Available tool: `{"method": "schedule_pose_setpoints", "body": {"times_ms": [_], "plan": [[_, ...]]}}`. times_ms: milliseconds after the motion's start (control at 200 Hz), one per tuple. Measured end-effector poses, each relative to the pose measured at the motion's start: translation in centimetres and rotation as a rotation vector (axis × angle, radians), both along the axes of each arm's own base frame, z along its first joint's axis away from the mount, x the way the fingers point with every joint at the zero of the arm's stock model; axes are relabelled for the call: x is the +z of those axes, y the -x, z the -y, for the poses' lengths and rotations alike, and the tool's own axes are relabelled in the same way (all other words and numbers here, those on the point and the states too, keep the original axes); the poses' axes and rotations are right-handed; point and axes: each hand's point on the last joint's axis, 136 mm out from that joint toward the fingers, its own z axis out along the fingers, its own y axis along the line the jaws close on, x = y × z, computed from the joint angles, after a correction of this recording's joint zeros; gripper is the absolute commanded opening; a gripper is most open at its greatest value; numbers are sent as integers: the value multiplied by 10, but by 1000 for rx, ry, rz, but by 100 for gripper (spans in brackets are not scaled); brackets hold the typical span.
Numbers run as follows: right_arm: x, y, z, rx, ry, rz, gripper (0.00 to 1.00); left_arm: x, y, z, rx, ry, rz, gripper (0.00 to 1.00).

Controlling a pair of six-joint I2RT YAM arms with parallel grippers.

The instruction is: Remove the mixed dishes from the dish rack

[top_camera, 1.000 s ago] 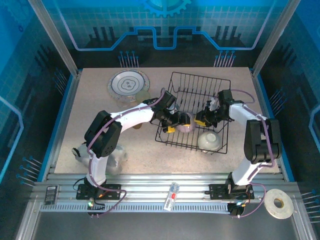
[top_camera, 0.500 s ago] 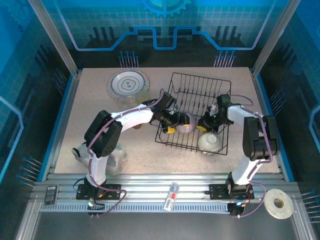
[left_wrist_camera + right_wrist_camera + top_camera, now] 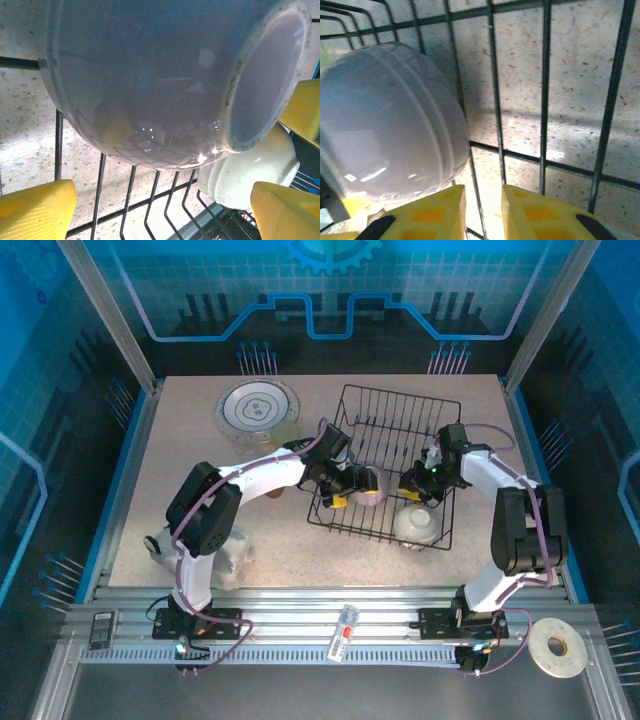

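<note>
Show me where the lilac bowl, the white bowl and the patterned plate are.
lilac bowl (image 3: 150, 90), left wrist view, on its curved outer wall.
white bowl (image 3: 416, 523), top view, on its upturned underside.
patterned plate (image 3: 257, 408), top view, on its face.

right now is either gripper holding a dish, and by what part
Neither. The left gripper is open with its yellow fingers either side of the lilac bowl, not clamped. The right gripper, nearly closed, sits empty beside that bowl in the dish rack.
</note>
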Motion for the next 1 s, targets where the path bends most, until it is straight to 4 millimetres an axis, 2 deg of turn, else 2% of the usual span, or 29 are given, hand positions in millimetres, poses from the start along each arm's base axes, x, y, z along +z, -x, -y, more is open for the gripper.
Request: {"method": "schedule_pose_setpoints", "body": {"times_ms": [120, 210, 355, 515, 716, 886, 1001], "plan": [[21, -10, 0, 3, -2, 57, 30, 3, 0, 0, 0, 3, 4, 90], [26, -13, -1, 4, -6, 75, 31, 6, 0, -1, 2, 5, 8, 90], [27, -11, -3, 11, -16, 69, 36, 9, -4, 0, 6, 10, 16, 90], [26, -10, -7, 35, -20, 64, 48, 11, -5, 0, 9, 13, 18, 90], [31, -22, -28, 110, -18, 92, 56, 11, -8, -2, 32, 15, 6, 90], [25, -27, -47, 171, -17, 86, 58, 12, -13, -3, 50, 24, 8, 89], [17, -31, -52, 191, -5, 74, 58, 12, -13, -4, 51, 24, 8, 89]]}}
